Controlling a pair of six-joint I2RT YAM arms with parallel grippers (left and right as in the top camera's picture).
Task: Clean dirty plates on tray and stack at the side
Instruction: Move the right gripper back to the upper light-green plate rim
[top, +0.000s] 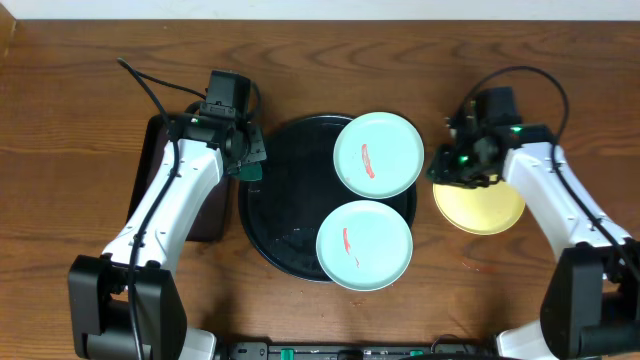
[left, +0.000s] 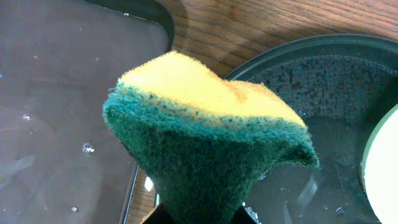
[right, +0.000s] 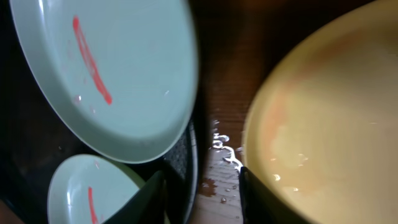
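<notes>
Two mint-green plates, each with a red smear, lie on the round black tray (top: 275, 200): one at the back right (top: 378, 153), one at the front (top: 364, 244). The pale yellow plate (top: 480, 207) lies wet on the table right of the tray. My left gripper (top: 246, 160) is shut on a yellow-and-green sponge (left: 205, 124) above the tray's left rim (left: 323, 68). My right gripper (top: 452, 168) is open and empty, and in its wrist view (right: 202, 193) it hovers over the wet gap between the tray rim (right: 186, 155) and the yellow plate (right: 329, 112). Both mint plates also show there (right: 106, 68) (right: 93, 186).
A dark rectangular tray (top: 150, 170) with water drops lies left of the round tray, under the left arm; it also shows in the left wrist view (left: 62, 93). Water drops sit on the wood between the tray and the yellow plate (right: 217, 143).
</notes>
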